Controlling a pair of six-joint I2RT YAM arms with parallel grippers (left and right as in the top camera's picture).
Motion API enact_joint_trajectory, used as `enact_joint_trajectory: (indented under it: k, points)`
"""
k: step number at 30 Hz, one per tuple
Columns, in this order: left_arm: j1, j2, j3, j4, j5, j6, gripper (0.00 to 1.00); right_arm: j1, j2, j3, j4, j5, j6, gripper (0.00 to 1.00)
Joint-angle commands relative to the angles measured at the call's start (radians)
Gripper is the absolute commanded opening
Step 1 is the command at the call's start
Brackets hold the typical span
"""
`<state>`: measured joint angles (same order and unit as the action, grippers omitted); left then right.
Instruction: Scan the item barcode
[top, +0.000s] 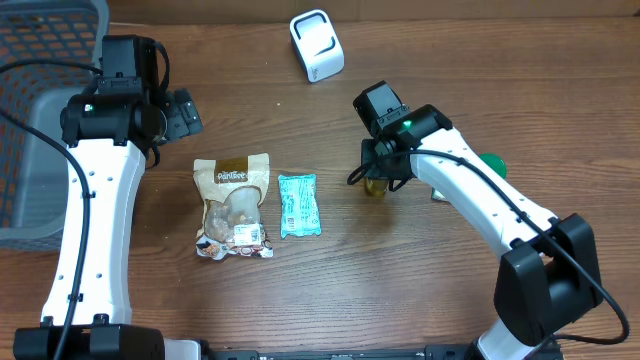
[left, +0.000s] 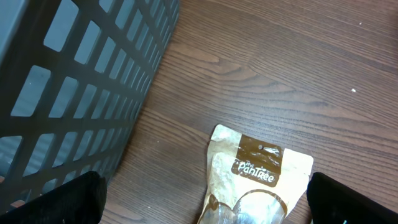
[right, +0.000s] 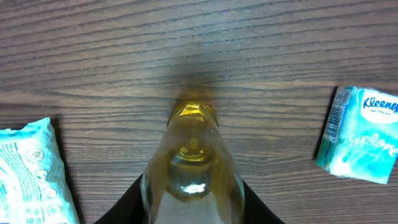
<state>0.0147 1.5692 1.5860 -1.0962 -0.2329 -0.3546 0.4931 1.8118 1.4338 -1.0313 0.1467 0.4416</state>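
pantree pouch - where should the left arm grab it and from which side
Probably across its width, just below the brown top band, coming straight down from above. The PanTree pouch lies flat, label up, so only its two long side edges offer opposing faces. The left gripper hangs open near the top end, but the pouch looks wider than its jaws.

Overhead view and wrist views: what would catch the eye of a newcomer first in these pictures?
First the yellowish bottle, gripped by the right gripper, right of centre. Next, a brown snack bag and a teal packet lie side by side in the middle. A white scanner stands at the far edge, and a grey basket fills the far left corner.
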Motion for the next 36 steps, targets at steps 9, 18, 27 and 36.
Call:
enact_joint_trajectory:
  k: [9,18,27,36]
  points:
    - [-0.002,-0.003,0.005,0.0,-0.01,0.026,1.0,0.004,0.006,-0.034,0.01,0.014,0.007,0.5]
    - [-0.002,-0.003,0.005,0.0,-0.01,0.026,1.0,0.004,0.006,-0.034,0.01,0.013,0.007,0.54]
    - [-0.002,-0.003,0.005,0.0,-0.01,0.026,1.0,0.004,0.006,-0.034,0.014,0.01,0.007,0.54]
    - [-0.002,-0.003,0.005,0.0,-0.01,0.026,1.0,0.005,0.006,-0.034,0.017,0.01,0.008,0.45]
